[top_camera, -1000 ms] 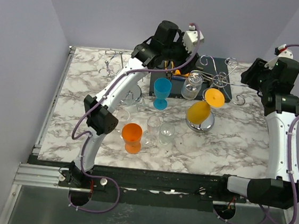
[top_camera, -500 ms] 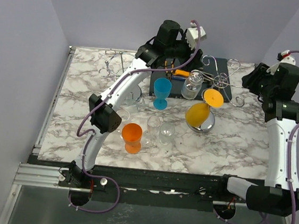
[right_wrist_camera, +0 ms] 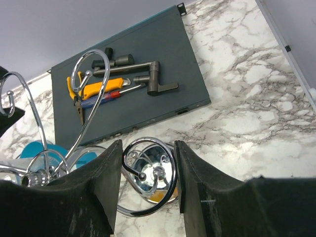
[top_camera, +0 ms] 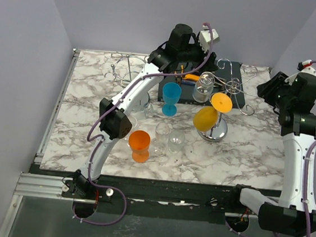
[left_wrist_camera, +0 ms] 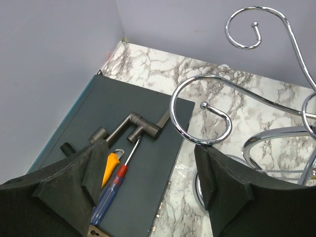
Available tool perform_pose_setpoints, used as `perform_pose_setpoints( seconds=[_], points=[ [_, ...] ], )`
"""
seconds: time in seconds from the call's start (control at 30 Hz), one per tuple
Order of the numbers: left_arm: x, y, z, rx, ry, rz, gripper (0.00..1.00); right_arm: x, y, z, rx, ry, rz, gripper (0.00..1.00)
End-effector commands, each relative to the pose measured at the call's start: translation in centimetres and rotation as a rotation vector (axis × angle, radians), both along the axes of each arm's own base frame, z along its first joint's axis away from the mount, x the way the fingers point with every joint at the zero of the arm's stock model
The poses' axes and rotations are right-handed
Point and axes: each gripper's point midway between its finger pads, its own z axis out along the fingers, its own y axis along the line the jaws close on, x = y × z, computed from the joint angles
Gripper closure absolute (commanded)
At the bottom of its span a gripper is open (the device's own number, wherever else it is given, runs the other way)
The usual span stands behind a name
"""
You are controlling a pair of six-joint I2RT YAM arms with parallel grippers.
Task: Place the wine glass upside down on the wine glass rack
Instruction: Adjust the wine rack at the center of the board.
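The chrome wine glass rack [top_camera: 213,133] stands right of centre. A clear wine glass [top_camera: 202,89] and a yellow one [top_camera: 205,118] hang upside down from it. My left gripper [left_wrist_camera: 150,158] hovers behind the rack, above the tool tray, open with nothing between its fingers. One rack arm [left_wrist_camera: 284,132] runs just ahead of it. My right gripper [right_wrist_camera: 147,158] is at the rack's right end [top_camera: 265,89]. Its pads [right_wrist_camera: 106,168] sit against both sides of a round chrome curl, with the rack's base [right_wrist_camera: 153,171] showing through the ring.
A dark tool tray [top_camera: 236,76] with pliers and screwdrivers lies at the back. On the marble stand a blue glass [top_camera: 171,97], an orange glass [top_camera: 139,141] and clear glasses [top_camera: 176,140]. A second wire rack [top_camera: 121,66] stands back left.
My right jaws have narrowed onto the rack's curl and that arm has shifted slightly toward the front. The left arm has moved slightly right. The rack with its yellow glass has shifted a little left.
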Motion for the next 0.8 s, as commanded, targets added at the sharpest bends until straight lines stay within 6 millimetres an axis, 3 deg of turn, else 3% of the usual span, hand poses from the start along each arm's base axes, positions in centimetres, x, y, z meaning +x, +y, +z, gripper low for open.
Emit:
perform_pose_setpoints(
  seconds=[0.0, 0.37, 0.57, 0.77],
  points=[
    [0.1, -1.2, 3.7, -0.101, -0.089, 0.001, 0.23, -2.4, 1.9, -1.0, 0.066, 0.062, 0.055, 0.54],
    [1.5, 2.3, 8.1, -0.094, -0.253, 0.188, 0.11, -2.3, -0.3, 2.8, -0.053, 0.032, -0.016, 0.23],
    [2.8, 5.7, 11.0, -0.081, -0.345, 0.368, 0.05, -1.3, -1.0, 5.7, -0.09, -0.035, -0.033, 0.19],
    [3.2, 9.4, 14.5, -0.123, -0.428, 0.547, 0.01, 2.0, 0.3, 5.8, -0.058, -0.051, 0.054, 0.18]
  ],
)
